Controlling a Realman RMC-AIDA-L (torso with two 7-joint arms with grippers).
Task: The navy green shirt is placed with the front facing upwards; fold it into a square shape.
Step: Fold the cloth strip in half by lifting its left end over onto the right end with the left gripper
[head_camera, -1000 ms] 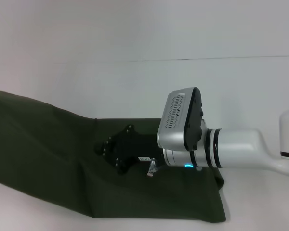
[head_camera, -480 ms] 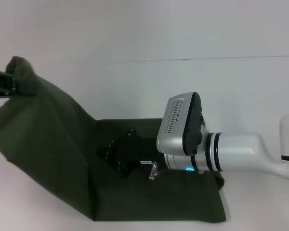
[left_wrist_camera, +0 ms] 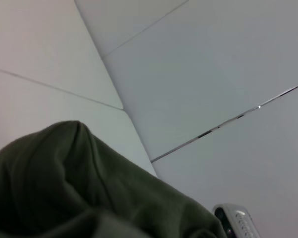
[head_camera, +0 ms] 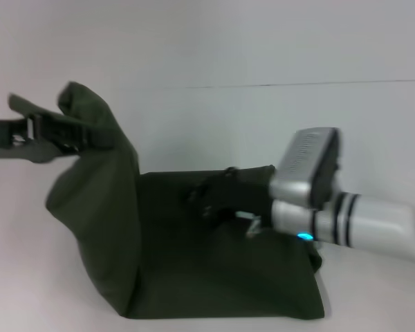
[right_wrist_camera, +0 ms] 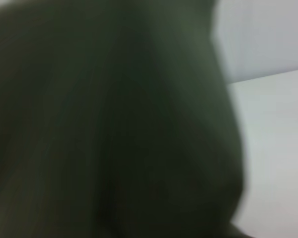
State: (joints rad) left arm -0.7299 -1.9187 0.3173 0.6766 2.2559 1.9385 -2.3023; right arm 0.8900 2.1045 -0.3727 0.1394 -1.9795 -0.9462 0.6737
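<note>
One flap of the navy green shirt (head_camera: 214, 270) is now raised higher above the counter (head_camera: 263, 124) than a moment ago, clenched in the left tool (head_camera: 69, 135) at its upper edge and carried toward the shirt's middle. The rest of the shirt is left flat on the counter. The right tool (head_camera: 207, 197) has been drawn back low over the flat part; whether it is closed cannot be told. A fold over the flat half is judged to be under way.
</note>
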